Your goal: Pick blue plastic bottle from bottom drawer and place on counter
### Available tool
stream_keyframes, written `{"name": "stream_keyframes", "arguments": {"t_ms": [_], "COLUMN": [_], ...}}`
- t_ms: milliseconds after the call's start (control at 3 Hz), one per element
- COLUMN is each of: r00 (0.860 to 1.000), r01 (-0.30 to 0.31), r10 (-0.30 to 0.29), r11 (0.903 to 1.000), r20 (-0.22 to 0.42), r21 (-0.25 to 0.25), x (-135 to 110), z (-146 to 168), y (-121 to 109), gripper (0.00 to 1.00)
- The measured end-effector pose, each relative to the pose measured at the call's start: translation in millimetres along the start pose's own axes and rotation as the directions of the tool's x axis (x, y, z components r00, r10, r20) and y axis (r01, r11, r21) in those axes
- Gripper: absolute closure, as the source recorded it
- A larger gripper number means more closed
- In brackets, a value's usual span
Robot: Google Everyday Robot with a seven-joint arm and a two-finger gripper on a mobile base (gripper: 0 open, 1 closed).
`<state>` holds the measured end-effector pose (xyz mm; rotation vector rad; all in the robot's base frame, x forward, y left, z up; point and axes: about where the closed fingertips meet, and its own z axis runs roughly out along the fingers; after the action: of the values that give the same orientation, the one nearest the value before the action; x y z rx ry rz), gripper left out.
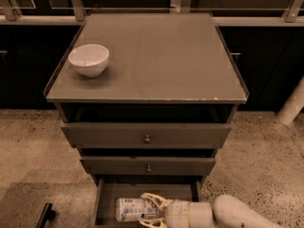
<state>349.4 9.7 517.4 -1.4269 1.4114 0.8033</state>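
Observation:
The blue plastic bottle point(127, 209) is held on its side above the open bottom drawer point(107, 194), with its label showing. My gripper point(146, 208) reaches over the drawer from the right, and its pale fingers point(153, 199) sit against both sides of the bottle's right end, shut on it. The bottle has been lifted out of the drawer. The counter point(161, 61) is above, flat and glossy, with a chipped front edge.
A white bowl point(89, 59) stands at the counter's left rear. The two upper drawers point(147, 136) with round knobs are slightly pulled out above the bottle. A white post point(292, 106) stands on the floor at the right, and a dark object point(45, 214) lies at the lower left.

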Motion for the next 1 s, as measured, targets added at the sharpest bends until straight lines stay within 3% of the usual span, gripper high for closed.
{"name": "stream_keyframes", "arguments": {"t_ms": [333, 667, 1000], "r00": [0.999, 0.999, 0.997], "r01": [0.037, 0.037, 0.069], "r10": [-0.037, -0.037, -0.071], "r11": [0.9993, 0.9993, 0.9964], "r20": [-0.038, -0.038, -0.031], "r21": [0.004, 0.004, -0.048], "x": [-6.9, -7.0, -10.9], "z": [-9.8, -9.8, -6.4], "y": [-7.7, -7.7, -13.7], "gripper": [1.0, 1.0, 1.0]}}
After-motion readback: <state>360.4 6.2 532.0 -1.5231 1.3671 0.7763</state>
